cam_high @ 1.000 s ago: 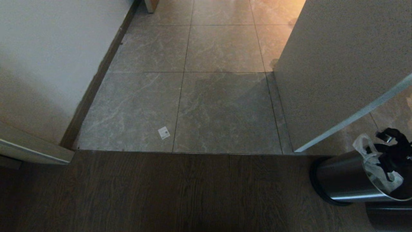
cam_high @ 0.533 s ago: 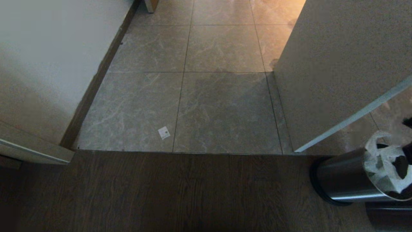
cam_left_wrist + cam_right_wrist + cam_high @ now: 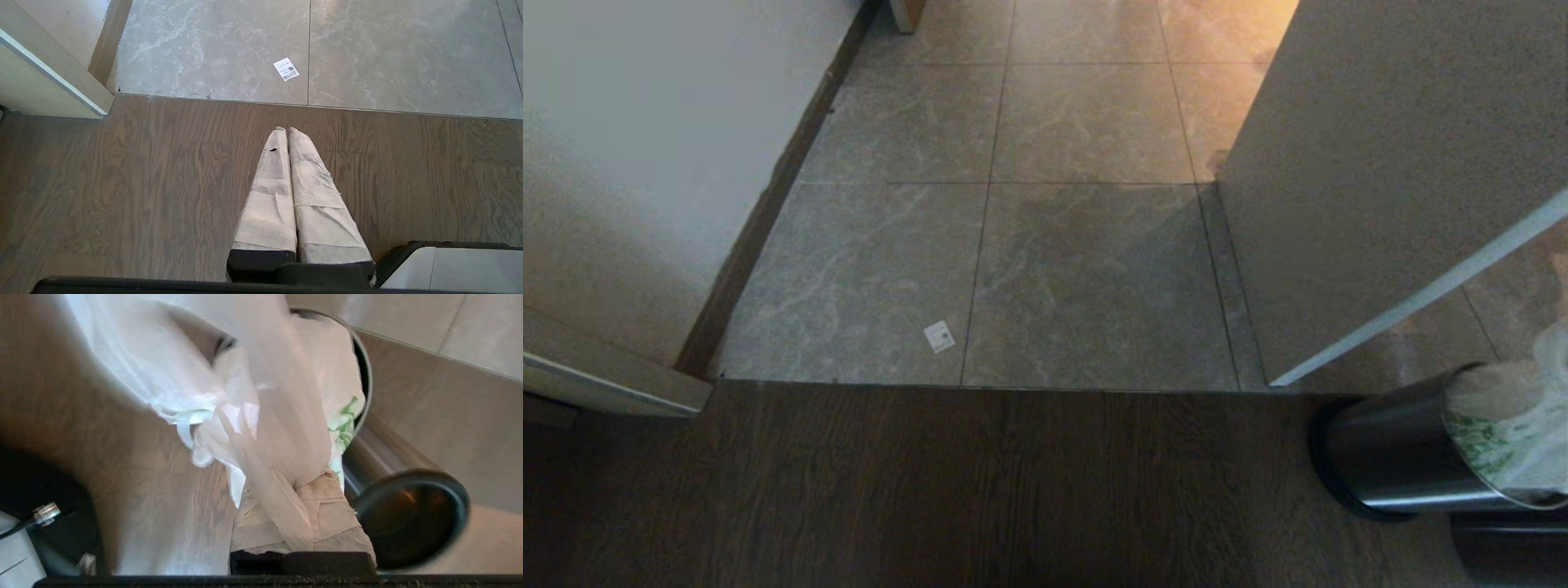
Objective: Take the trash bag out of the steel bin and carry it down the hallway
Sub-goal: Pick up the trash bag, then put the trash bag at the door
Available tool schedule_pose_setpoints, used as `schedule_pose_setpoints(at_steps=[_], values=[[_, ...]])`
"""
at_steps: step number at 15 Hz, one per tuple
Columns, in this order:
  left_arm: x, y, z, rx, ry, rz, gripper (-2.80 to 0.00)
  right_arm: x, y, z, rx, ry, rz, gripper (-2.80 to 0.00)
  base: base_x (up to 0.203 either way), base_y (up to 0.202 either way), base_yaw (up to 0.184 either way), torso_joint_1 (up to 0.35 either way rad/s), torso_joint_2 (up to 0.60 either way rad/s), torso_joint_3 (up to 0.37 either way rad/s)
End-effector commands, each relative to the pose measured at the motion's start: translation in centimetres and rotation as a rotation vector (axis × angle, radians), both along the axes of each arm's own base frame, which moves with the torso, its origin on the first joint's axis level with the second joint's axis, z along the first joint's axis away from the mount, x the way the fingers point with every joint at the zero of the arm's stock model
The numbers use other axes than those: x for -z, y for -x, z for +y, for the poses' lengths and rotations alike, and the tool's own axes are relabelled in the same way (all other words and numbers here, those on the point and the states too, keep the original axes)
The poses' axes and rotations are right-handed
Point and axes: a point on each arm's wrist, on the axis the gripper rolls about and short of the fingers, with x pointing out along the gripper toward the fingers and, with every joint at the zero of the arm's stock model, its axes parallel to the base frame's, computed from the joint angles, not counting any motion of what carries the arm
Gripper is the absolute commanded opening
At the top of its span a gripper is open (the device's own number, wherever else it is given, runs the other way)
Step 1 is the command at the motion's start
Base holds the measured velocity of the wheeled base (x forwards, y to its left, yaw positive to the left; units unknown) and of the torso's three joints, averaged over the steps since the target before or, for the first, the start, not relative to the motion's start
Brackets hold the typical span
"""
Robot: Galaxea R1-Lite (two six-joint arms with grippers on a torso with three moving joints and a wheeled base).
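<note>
The steel bin [image 3: 1396,445] stands at the lower right edge of the head view on dark wood floor. The white trash bag [image 3: 1507,429] with green print bulges out of its mouth and runs off the right edge. In the right wrist view the bag [image 3: 261,400] hangs stretched above the bin [image 3: 380,465], and my right gripper [image 3: 310,490] is shut on a bunched strip of its plastic. The tape-wrapped fingers [image 3: 343,522] show beneath the plastic. My left gripper [image 3: 284,131] is shut and empty over the wood floor. The hallway tiles [image 3: 1086,122] lie ahead.
A white wall [image 3: 645,122] borders the tiles on the left and a white panel [image 3: 1380,163] juts in on the right, just beyond the bin. A small paper label [image 3: 938,336] lies on a tile. A dark round object [image 3: 1503,555] sits beside the bin.
My right gripper was down at the bin's mouth and has risen out of the head view. The bag has been drawn up with it and now fills the mouth.
</note>
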Motion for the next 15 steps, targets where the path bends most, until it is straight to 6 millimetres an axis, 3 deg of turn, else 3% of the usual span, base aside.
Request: schedule_pose_setpoints(at_steps=[1, 4, 6, 9, 12, 15], values=[[0.0, 0.0, 0.0, 0.000, 0.000, 0.001, -2.80, -4.7, 3.4, 3.7, 0.004, 0.130, -0.127, -2.80, 0.000, 0.000, 0.000, 0.000, 0.00, 0.000], [0.0, 0.0, 0.0, 0.000, 0.000, 0.001, -2.80, -7.5, 6.2, 7.4, 0.026, 0.144, -0.244, -2.80, 0.000, 0.000, 0.000, 0.000, 0.00, 0.000], [0.0, 0.0, 0.0, 0.000, 0.000, 0.000, -2.80, -8.4, 7.6, 9.8, 0.038, 0.108, -0.305, -2.80, 0.000, 0.000, 0.000, 0.000, 0.00, 0.000], [0.0, 0.0, 0.0, 0.000, 0.000, 0.000, -2.80, -9.1, 8.9, 11.7, 0.036, 0.103, -0.356, -2.80, 0.000, 0.000, 0.000, 0.000, 0.00, 0.000], [0.0, 0.0, 0.0, 0.000, 0.000, 0.001, -2.80, -7.0, 9.4, 14.3, -0.007, -0.081, -0.350, -2.80, 0.000, 0.000, 0.000, 0.000, 0.00, 0.000], [0.0, 0.0, 0.0, 0.000, 0.000, 0.001, -2.80, -2.1, 10.0, 16.3, 0.017, -0.220, -0.309, -2.80, 0.000, 0.000, 0.000, 0.000, 0.00, 0.000]])
